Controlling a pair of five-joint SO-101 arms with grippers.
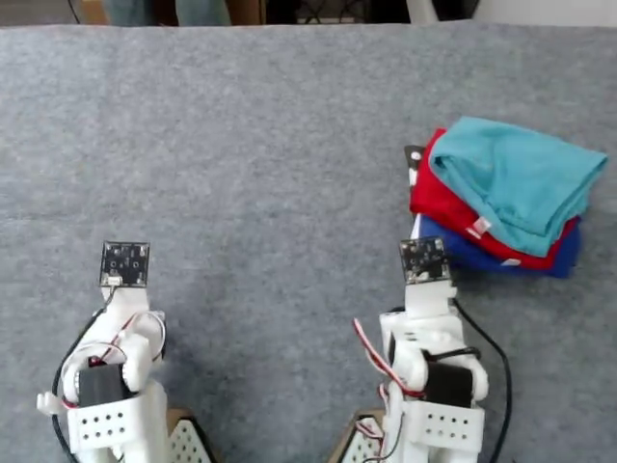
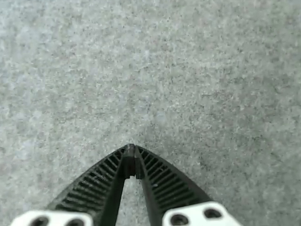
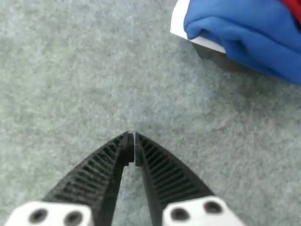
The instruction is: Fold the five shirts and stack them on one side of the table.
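Observation:
A stack of folded shirts lies at the table's right side: a teal shirt [image 1: 521, 178] on top, a red shirt [image 1: 451, 210] under it, a blue shirt [image 1: 501, 253] lower, with a white layer and a dark edge [image 1: 414, 157] peeking out. The blue shirt [image 3: 249, 33] with the white edge [image 3: 181, 26] under it lies just beyond my right gripper [image 3: 131, 137], which is shut and empty over the felt. My left gripper [image 2: 130, 149] is shut on nothing above bare grey cloth. In the high view both arms sit folded back at the near edge, left [image 1: 125, 265] and right [image 1: 425, 260].
Grey felt [image 1: 270, 145] covers the whole table. A wide stretch of it lies between the arms and the far edge, and to the left of the stack. A black cable [image 1: 494, 352] loops beside the right arm's base.

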